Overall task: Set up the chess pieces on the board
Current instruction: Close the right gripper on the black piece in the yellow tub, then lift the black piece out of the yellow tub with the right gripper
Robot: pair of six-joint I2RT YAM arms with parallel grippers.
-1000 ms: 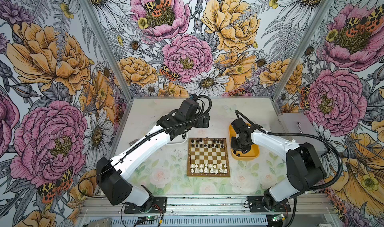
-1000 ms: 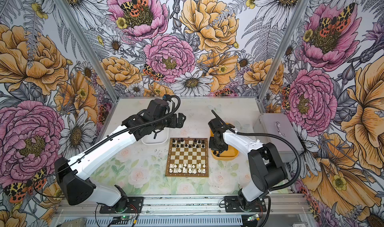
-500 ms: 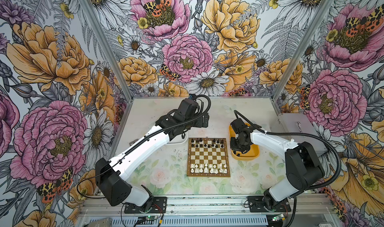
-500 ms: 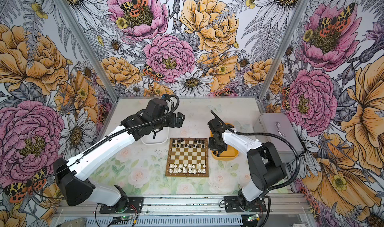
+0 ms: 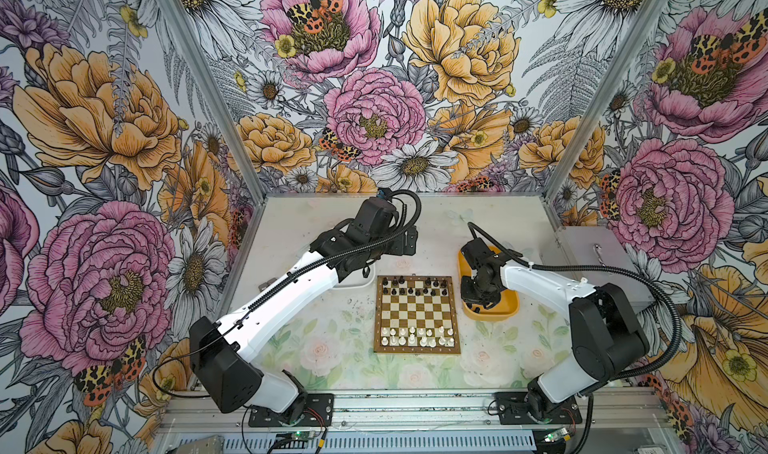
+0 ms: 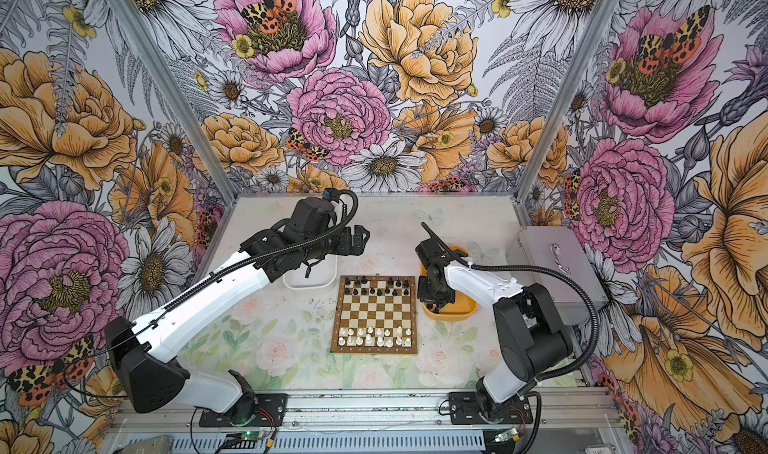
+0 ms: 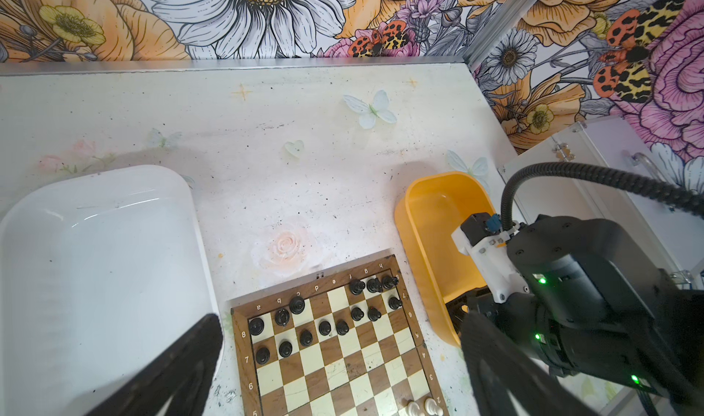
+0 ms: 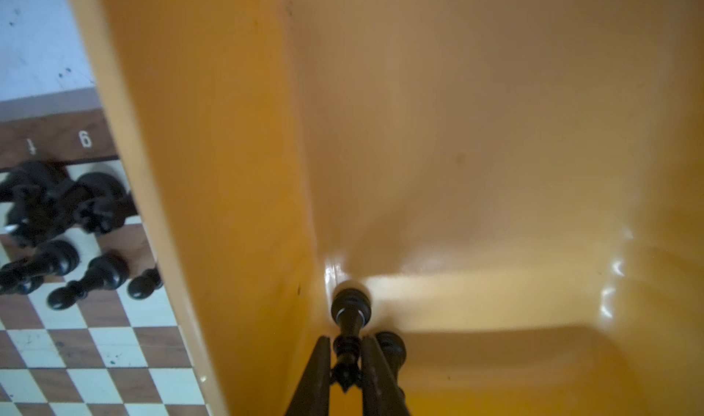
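The board [image 5: 417, 312] [image 6: 374, 314] lies mid-table. Several black chess pieces [image 5: 415, 286] [image 7: 304, 336] fill its far rows, and several white ones [image 5: 417, 336] its near rows. My right gripper [image 5: 478, 304] [image 8: 344, 351] is down inside the yellow tray [image 5: 509, 306] [image 8: 228, 166]. It is shut on the upper part of a black chess piece [image 8: 350, 307] lying at the tray's wall. A second black piece [image 8: 390, 347] lies beside one finger. My left gripper [image 5: 406, 243] [image 7: 341, 322] hangs wide open and empty above the table, beyond the board's far left corner.
A white tray [image 5: 353, 283] [image 7: 95, 261] sits left of the board's far edge, partly under my left arm. A grey metal box [image 5: 598, 260] stands against the right wall. The yellow tray's wall stands close to the board's right border [image 8: 57, 136].
My right gripper's jaws have narrowed onto the black piece in the yellow tray. The left arm has barely shifted and its gripper stays open.
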